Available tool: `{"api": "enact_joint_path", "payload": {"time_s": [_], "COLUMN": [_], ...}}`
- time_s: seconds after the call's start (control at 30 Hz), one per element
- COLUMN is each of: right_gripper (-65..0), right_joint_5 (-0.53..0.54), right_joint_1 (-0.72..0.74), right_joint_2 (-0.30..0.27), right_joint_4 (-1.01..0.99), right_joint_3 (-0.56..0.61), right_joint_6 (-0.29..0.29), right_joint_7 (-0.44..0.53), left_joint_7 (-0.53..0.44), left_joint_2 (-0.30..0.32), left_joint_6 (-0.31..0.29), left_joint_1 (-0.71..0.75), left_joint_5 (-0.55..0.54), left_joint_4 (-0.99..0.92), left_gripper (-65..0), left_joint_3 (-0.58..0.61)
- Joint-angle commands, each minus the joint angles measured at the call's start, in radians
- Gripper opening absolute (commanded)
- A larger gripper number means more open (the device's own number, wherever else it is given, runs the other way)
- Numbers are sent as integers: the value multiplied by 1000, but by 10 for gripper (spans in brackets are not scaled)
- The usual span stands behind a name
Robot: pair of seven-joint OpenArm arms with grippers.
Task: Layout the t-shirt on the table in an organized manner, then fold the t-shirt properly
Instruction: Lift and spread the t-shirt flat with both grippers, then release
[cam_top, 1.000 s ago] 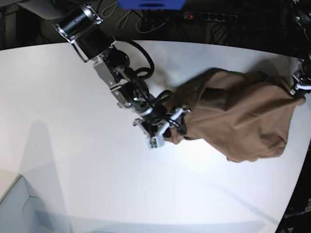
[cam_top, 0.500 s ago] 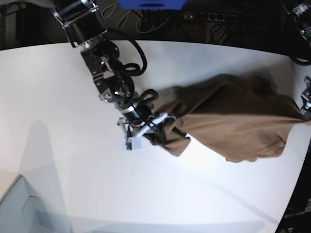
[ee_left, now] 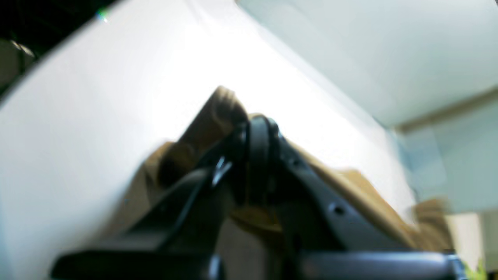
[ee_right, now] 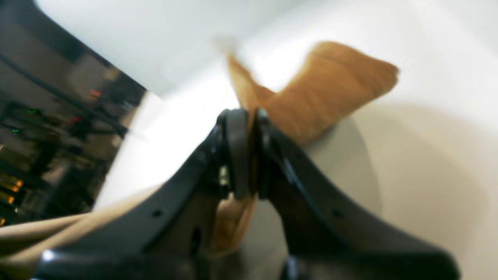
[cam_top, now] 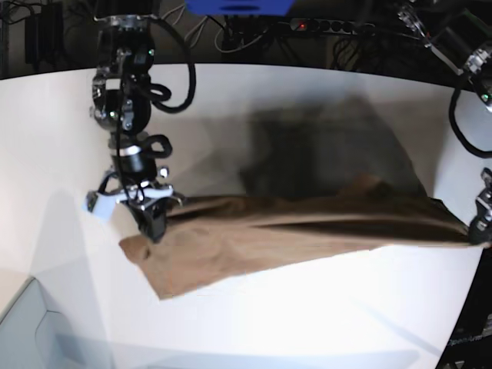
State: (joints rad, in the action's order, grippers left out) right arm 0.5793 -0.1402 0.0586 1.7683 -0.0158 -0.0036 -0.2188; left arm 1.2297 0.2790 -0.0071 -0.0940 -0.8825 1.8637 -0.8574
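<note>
One t-shirt stretches over the table, pinched by two closed hands, left hand and right hand.

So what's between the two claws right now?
Only the t-shirt, stretched in a long band from the right claw to the left claw above the table, as the base view shows.

Robot lab: power strip, tangled cables behind white table.
</note>
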Motion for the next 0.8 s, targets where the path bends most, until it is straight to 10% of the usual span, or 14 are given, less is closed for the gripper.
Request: {"api": "enact_joint_path", "payload": {"time_s": [0.0, 0.2, 0.77], "right_gripper": [-650, -650, -650], "right_joint_5": [3, 3, -2], "right_joint_1": [-6, -92, -138], "right_joint_2": [5, 1, -47], "right_joint_4": [-12, -91, -100], "right_joint_3": [-2, -3, -177], "right_joint_6": [9, 9, 9], "right_joint_7": [14, 14, 5], "left_joint_7": [15, 89, 95], "left_joint_2": [-10, -103, -80], "left_joint_6": [3, 3, 2], "left_joint_1": [4, 132, 261], "left_joint_5": [-10, -7, -13], "left_joint_4": [-6, -92, -181], "left_gripper": [-649, -649, -649], "left_joint_3": [-3, 53, 154]}}
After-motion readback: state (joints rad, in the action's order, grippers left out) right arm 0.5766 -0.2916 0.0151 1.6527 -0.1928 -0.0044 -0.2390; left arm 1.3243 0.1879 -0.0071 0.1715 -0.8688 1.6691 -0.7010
